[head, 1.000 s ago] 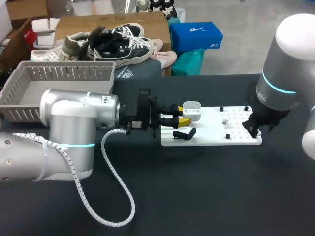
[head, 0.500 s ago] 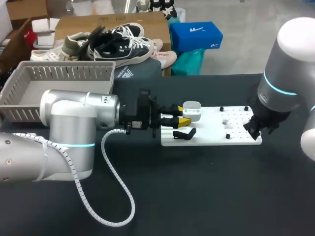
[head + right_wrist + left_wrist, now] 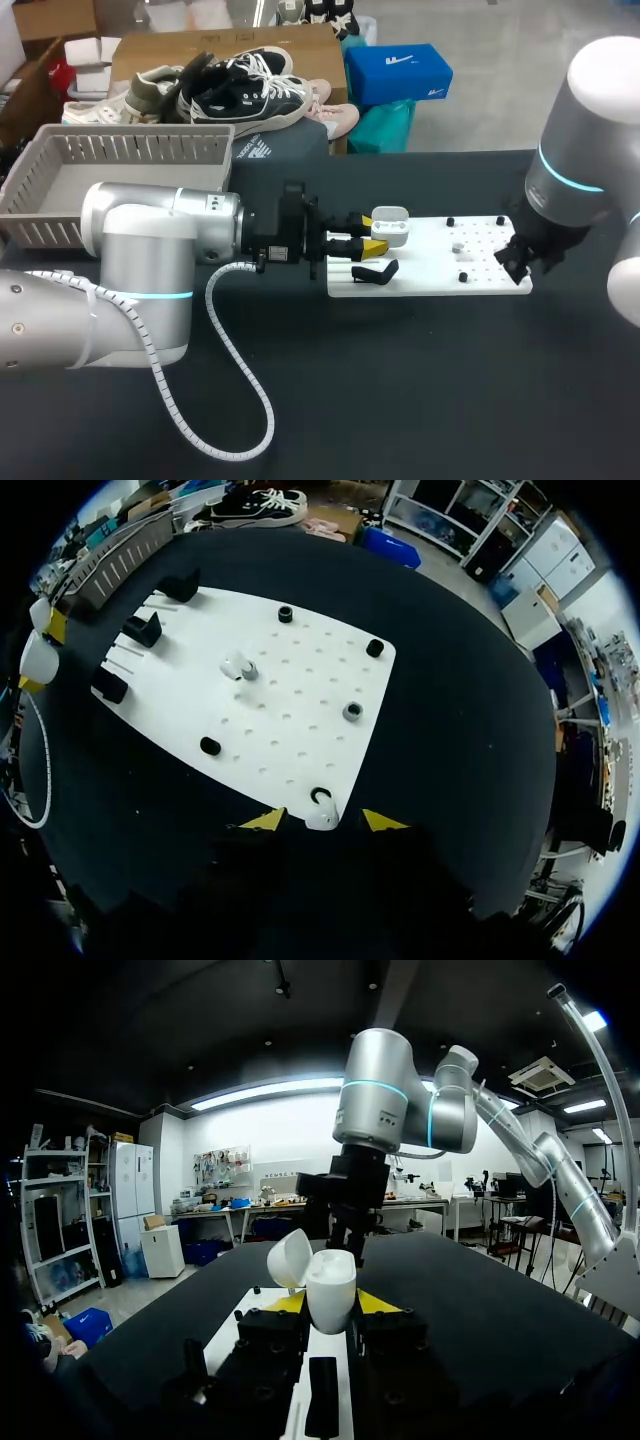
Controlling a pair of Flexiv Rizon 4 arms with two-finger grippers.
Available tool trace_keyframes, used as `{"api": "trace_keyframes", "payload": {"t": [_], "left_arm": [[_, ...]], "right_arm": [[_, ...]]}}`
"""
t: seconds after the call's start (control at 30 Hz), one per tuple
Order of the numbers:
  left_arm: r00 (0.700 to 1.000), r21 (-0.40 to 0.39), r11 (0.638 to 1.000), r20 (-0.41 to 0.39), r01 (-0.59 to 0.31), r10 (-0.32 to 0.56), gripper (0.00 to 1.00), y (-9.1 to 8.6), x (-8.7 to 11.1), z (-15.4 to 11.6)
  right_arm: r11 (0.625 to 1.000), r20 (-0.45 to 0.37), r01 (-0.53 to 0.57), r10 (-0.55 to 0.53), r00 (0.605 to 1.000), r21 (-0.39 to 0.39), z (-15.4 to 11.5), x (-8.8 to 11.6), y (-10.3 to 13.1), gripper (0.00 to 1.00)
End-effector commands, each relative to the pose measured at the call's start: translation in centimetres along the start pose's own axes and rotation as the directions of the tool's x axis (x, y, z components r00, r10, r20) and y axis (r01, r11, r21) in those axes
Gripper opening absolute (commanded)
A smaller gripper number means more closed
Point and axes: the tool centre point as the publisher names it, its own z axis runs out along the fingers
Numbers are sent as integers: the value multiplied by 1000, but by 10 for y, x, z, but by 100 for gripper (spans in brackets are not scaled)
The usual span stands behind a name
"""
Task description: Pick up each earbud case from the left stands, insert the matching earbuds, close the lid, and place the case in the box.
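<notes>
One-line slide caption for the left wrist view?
Left gripper shut on an open white earbud case, lid tipped back, with the right arm ahead of it.

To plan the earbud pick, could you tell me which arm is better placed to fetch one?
Likely right. Its open end effector straddles a white earbud at the board's corner. The left end effector is shut on the open earbud case, so it's occupied.
</notes>
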Motion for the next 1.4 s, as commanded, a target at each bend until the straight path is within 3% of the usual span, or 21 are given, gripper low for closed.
{"api": "trace_keyframes", "payload": {"t": [0.03, 0.83, 1.0, 1.1, 1.4], "left_arm": [[1000, -3, 1000, 2, -1, 1, 0, -1, 0, 0], [1000, -3, 1000, 2, -1, 1, 0, -1, 0, 0], [1000, -3, 1000, 2, -1, 1, 0, -1, 0, 0], [1000, -3, 1000, 2, -1, 1, 0, -1, 0, 0], [1000, -3, 1000, 2, -1, 1, 0, -1, 0, 0]], "right_arm": [[1000, -4, 1, -1, 1000, 3, 4, -2, 1, 41], [1000, -30, 9, -9, 1000, 5, 11, -4, -1, 35], [1000, -32, 9, -9, 999, 4, 12, -4, -2, 21], [1000, -35, 9, -9, 999, 3, 12, -4, -2, 0], [1000, -38, 11, -10, 999, 5, 11, -2, 0, 0]]}}
